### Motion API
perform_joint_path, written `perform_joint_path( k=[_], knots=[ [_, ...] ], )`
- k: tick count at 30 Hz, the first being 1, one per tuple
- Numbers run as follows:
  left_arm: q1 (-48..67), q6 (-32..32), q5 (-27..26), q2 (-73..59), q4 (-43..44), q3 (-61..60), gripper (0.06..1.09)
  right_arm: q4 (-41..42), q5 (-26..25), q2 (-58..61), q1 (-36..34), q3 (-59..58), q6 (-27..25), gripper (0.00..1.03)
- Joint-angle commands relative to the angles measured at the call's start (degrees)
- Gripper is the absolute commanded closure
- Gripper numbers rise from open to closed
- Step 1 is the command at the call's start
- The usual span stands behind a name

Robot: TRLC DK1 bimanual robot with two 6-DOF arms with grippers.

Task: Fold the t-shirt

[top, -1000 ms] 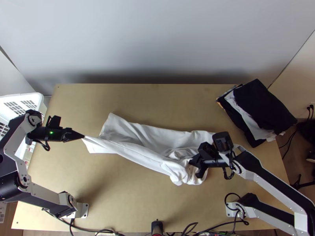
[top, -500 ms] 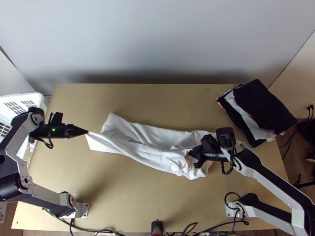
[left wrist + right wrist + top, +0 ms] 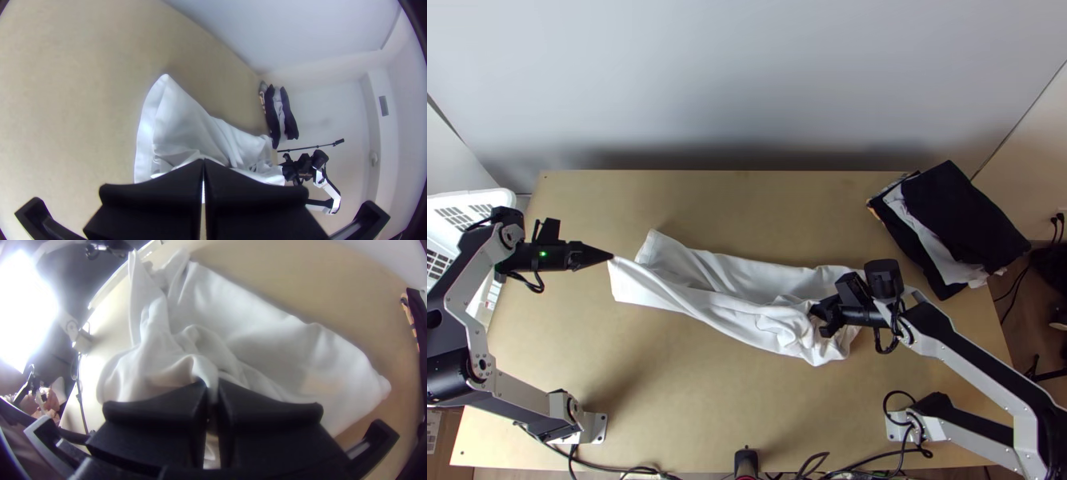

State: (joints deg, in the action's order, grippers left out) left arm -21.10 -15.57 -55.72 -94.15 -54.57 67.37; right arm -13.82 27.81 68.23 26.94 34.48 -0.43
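White t-shirt (image 3: 747, 276) lies wrinkled on one table (image 3: 667, 400), its cloth pinched by both left gripper (image 3: 612, 257) and right gripper (image 3: 817, 314). One clothes pile (image 3: 959, 212) occupies the far right corner; one basket (image 3: 509, 199) is at left.

Behind the left claw (image 3: 612, 256), the basket (image 3: 501, 198) is cut off by the top view's edge (partly covered by the arm (image 3: 477, 266), too). The shirt (image 3: 731, 304) pinched inside the right claw (image 3: 821, 318) shows in the right wrist view.
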Motion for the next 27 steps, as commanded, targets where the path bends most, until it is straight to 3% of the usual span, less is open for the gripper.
perform_joint_path(
  k=[1,4,15,16,18,19,23,25,27],
  knots=[
    [0.1,3.5,0.8,-0.9,2.5,0.6,1.05,2.6,-3.8,3.8,-1.8,2.1,4.7,1.0],
    [0.2,4.1,1.6,-1.0,3.9,0.2,1.05,2.6,-4.4,5.7,-4.9,3.8,7.3,1.0],
    [0.7,5.6,2.3,-1.1,6.6,-0.8,1.05,2.9,-8.7,7.1,-11.5,3.5,7.9,1.0],
    [0.7,5.6,2.3,-1.1,6.6,-0.8,1.05,2.8,-8.7,7.1,-11.6,3.6,8.0,0.95],
    [0.8,5.6,2.2,-1.0,6.7,-0.9,1.05,2.7,-8.7,6.8,-11.6,3.7,8.1,0.47],
    [0.9,5.6,2.2,-0.9,6.7,-1.0,1.05,2.0,-8.7,6.7,-11.6,4.0,8.0,0.33],
    [0.7,5.1,2.3,-0.5,6.7,-1.4,1.05,0.0,-8.7,5.5,-12.3,5.9,8.7,0.32],
    [0.3,4.9,2.2,-0.2,6.6,-1.5,1.05,-1.3,-8.7,3.8,-13.0,7.6,9.1,0.22],
    [0.0,4.7,2.2,-0.2,6.5,-1.7,1.05,-6.0,-8.3,2.2,-13.3,11.5,10.0,0.22]
  ],
)
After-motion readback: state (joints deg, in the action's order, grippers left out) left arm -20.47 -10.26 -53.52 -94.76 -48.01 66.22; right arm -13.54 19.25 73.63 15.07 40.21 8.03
